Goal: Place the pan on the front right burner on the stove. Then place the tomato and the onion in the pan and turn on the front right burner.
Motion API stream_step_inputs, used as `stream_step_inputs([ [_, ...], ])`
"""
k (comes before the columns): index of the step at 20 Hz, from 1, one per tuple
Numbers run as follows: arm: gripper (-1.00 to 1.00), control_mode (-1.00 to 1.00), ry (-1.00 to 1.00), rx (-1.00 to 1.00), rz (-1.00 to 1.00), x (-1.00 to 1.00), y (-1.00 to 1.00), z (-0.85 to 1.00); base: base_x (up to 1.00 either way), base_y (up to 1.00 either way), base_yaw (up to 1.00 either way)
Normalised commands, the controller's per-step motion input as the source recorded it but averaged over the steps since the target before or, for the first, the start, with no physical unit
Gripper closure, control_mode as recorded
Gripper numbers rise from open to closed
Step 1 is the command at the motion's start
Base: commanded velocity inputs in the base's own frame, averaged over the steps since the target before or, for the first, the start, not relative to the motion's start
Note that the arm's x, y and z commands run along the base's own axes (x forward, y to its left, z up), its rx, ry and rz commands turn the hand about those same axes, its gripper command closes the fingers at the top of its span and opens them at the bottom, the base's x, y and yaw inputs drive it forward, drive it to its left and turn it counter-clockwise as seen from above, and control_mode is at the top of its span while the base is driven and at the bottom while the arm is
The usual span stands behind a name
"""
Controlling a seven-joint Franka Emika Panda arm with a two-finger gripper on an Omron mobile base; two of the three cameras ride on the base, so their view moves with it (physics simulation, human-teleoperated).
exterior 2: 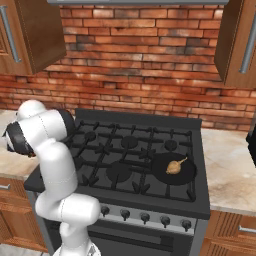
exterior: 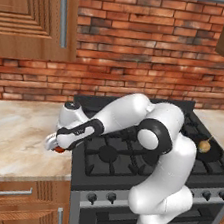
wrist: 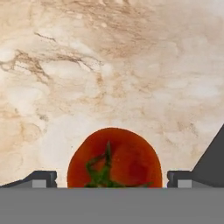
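The red tomato [wrist: 114, 157] with its green stalk lies on the marble counter, left of the stove [exterior: 108, 156]. My gripper [wrist: 112, 178] hangs right over it, open, with one fingertip [wrist: 43, 177] on each side and apart from it. From the left base view the gripper [exterior: 55, 147] points down at the counter and a sliver of the tomato [exterior: 58, 150] shows under it. The black pan [exterior 2: 161, 173] sits on the front right burner of the stove [exterior 2: 115, 150]. Inside it lies the tan onion [exterior 2: 173, 167], also visible as the onion [exterior: 204, 145] in the pan [exterior: 216, 155].
Black knobs [exterior 2: 145, 217] line the stove's steel front. The marble counter [exterior: 15, 131] runs left of the stove, another stretch [exterior 2: 227, 170] lies to its right. Wooden cabinets [exterior: 37, 12] hang above, against a brick wall.
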Motion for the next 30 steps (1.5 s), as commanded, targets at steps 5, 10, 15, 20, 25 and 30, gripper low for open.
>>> stream_step_inputs([
  [5,1.00,-1.00,0.05,0.00,0.00,0.23,0.24,-0.26,0.00,0.00,0.00],
  [10,1.00,-1.00,0.03,0.00,0.00,0.09,0.15,-0.13,0.00,0.00,0.00],
  [15,1.00,-1.00,0.00,-0.01,0.00,-0.03,-0.01,0.02,0.00,0.00,0.00],
  [20,1.00,-1.00,0.00,0.00,0.00,-0.04,-0.20,0.28,0.00,0.00,0.00],
  [25,1.00,-1.00,0.00,0.00,-0.01,-0.03,-0.47,0.38,0.00,0.00,0.00],
  [30,1.00,-1.00,-0.01,0.00,-0.01,-0.10,-0.59,0.36,0.00,0.00,0.00],
])
